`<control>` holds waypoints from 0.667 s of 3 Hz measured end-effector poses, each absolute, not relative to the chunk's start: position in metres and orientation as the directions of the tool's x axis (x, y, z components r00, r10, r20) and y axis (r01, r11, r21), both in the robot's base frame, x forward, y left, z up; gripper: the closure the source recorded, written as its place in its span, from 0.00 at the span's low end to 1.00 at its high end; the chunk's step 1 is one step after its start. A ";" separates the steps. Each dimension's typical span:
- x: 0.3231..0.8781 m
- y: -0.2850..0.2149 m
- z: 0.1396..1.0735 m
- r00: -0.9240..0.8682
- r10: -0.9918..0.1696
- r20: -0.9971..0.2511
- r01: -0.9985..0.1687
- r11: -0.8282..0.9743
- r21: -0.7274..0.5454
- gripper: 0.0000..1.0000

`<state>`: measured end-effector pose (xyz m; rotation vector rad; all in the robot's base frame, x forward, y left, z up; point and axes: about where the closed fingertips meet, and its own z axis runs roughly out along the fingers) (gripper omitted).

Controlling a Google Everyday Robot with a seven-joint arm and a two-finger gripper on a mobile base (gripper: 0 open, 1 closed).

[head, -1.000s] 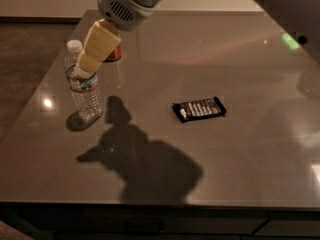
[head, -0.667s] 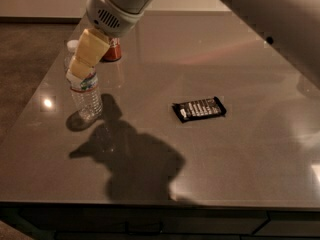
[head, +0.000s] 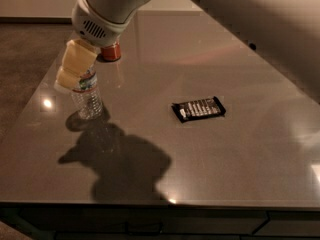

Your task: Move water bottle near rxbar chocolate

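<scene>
The water bottle (head: 88, 98), clear and ribbed with a blue, white and red label band, stands upright near the table's left edge. My gripper (head: 72, 73), with pale yellow pads, is down over the bottle's top and hides the cap and neck. The rxbar chocolate (head: 198, 108), a flat bar in a black wrapper with white lettering, lies flat near the middle of the table, well to the right of the bottle.
A red soda can (head: 111, 52) stands just behind the bottle, partly hidden by my arm (head: 107, 9). The grey table (head: 240, 164) has its left edge close to the bottle. The arm's shadow falls on the tabletop in front of the bottle.
My gripper has moved down and to the left, from above the bottle's right side to over its cap and neck. The bottle and the bar have not moved.
</scene>
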<state>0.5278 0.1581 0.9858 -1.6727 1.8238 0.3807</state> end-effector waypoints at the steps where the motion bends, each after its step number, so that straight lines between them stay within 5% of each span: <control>1: 0.523 0.170 0.980 0.021 -0.790 -0.613 -0.971 0.130 -0.201 0.00; 2: 0.526 0.173 0.976 0.022 -0.795 -0.607 -0.972 0.125 -0.199 0.00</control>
